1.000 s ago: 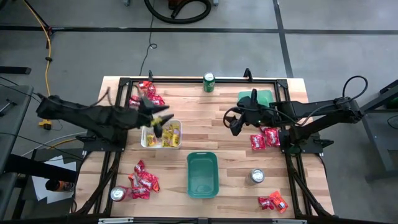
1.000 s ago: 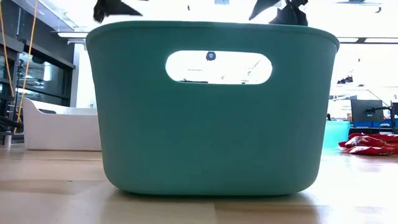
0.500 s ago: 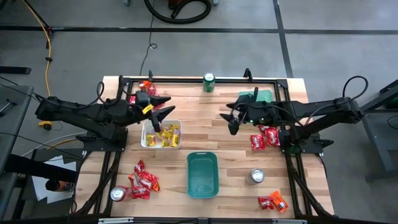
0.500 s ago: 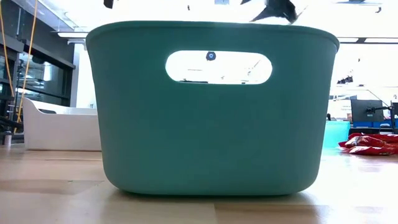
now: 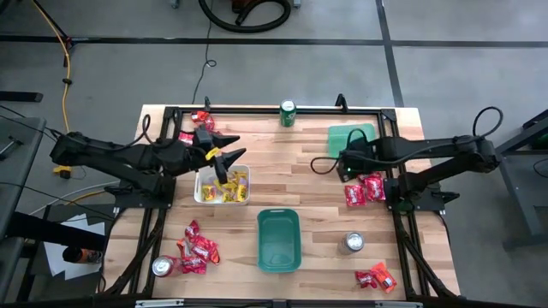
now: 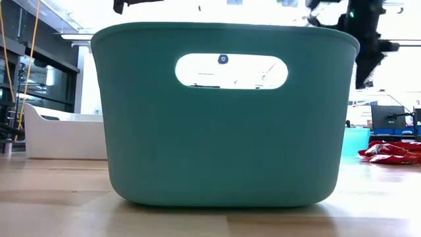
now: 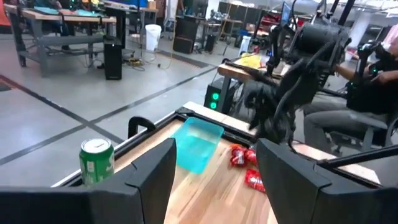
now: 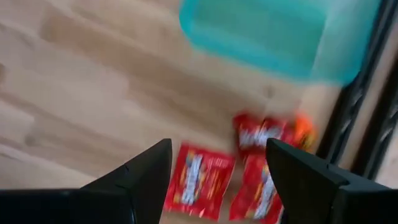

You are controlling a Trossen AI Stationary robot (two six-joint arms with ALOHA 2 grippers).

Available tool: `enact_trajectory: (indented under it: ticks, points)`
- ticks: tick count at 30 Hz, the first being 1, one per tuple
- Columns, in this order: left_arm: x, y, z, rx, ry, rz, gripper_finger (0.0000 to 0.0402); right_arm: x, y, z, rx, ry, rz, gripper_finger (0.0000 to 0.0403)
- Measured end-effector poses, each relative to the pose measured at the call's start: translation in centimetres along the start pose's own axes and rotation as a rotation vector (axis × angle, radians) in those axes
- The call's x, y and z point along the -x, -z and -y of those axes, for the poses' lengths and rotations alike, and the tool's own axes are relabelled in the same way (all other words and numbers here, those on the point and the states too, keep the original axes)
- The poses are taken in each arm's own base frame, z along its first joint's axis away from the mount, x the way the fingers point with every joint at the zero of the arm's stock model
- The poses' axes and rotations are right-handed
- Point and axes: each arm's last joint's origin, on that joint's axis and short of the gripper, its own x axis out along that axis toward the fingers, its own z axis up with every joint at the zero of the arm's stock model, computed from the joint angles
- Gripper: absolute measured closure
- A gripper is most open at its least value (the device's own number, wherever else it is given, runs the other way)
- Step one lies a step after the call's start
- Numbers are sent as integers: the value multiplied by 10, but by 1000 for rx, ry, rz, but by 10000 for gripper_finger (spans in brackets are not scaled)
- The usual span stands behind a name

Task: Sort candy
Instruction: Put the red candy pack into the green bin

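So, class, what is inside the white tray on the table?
The white tray holds yellow candy packets. The left gripper, jaws open, hangs over its rim and hides part of the contents beneath it.

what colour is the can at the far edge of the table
Green, with a silver top. The can shows best in the left wrist view; the high view shows it too.

Dark arms (image 5: 120, 156) (looping black cables).

Right claw (image 8: 217, 186): two dark fingers spread wide, nothing between them.
Counter (image 8: 93, 93): light wood planks.
Candy (image 8: 198, 180): red packets lying flat beyond the fingers, one orange piece beside them.
Teal tray (image 8: 273, 31): past the candy, apart from it.
Black frame (image 8: 367, 112): along the counter's edge.
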Motion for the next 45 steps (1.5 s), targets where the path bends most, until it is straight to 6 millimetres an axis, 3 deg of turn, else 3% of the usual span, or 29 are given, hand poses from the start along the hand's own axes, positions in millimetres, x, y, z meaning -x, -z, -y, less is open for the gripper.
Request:
enact_trajectory:
  ticks: [5,9,17,36,39,45]
  points:
    - [-3,3,2,-7,1,-11,192,-52,24,-2,-22,-76,-196,147]
    - [-3,3,2,-8,1,-12,192,-74,39,7,-78,-30,-283,148]
    - [-3,3,2,-9,1,-12,192,-78,43,19,-128,124,-197,183]
    - [-3,3,2,-11,1,-12,192,-118,49,2,3,351,-284,212]
    - [-3,3,2,-40,0,-12,192,-116,48,0,31,341,-286,250]
    - [-3,3,0,-62,-47,-2,192,-90,43,-11,110,275,-234,389]
